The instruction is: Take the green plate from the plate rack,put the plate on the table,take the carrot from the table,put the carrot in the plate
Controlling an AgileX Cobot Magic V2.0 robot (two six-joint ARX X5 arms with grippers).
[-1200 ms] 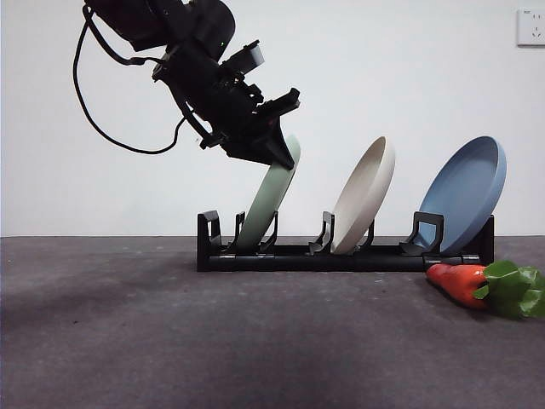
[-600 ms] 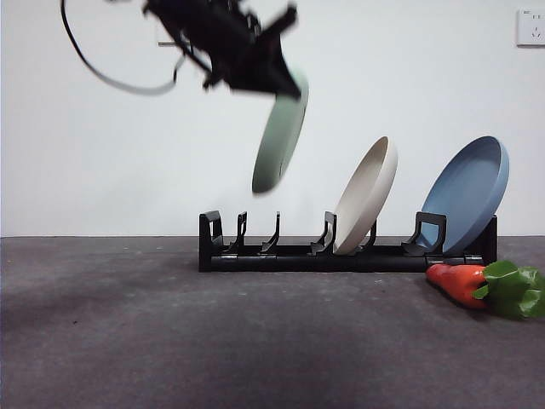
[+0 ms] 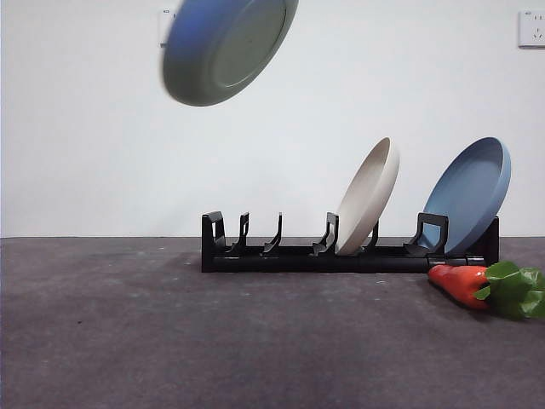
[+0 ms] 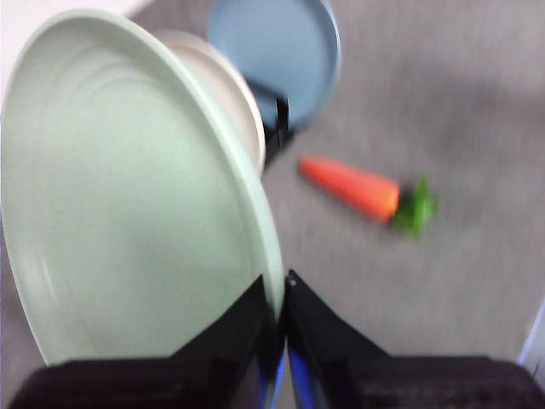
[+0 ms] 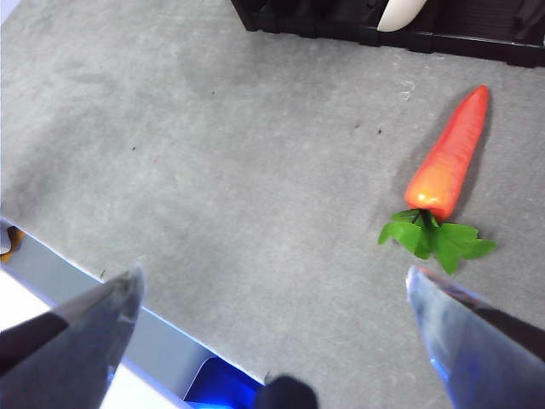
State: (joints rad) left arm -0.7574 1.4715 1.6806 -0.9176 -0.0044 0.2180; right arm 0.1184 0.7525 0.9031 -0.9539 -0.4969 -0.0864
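Observation:
The green plate (image 3: 223,47) hangs high in the air at the upper left of the front view, tilted, well above the plate rack (image 3: 341,254). My left gripper (image 4: 274,319) is shut on the plate's rim (image 4: 128,187); the arm itself is out of the front view. The carrot (image 3: 464,283) lies on the table (image 3: 170,341) at the right end of the rack, leaves pointing right; it also shows in the left wrist view (image 4: 353,187) and the right wrist view (image 5: 447,166). My right gripper (image 5: 272,298) is open and empty above the table, short of the carrot.
A beige plate (image 3: 368,198) and a blue plate (image 3: 468,194) lean in the rack's middle and right slots; the left slots hold nothing. A light edge (image 5: 102,298) borders the table near my right gripper. A wall socket (image 3: 531,27) is at the top right.
The green plate has left the rack, risen to the top of the front view and tilted toward flat. The left arm has gone up out of that view.

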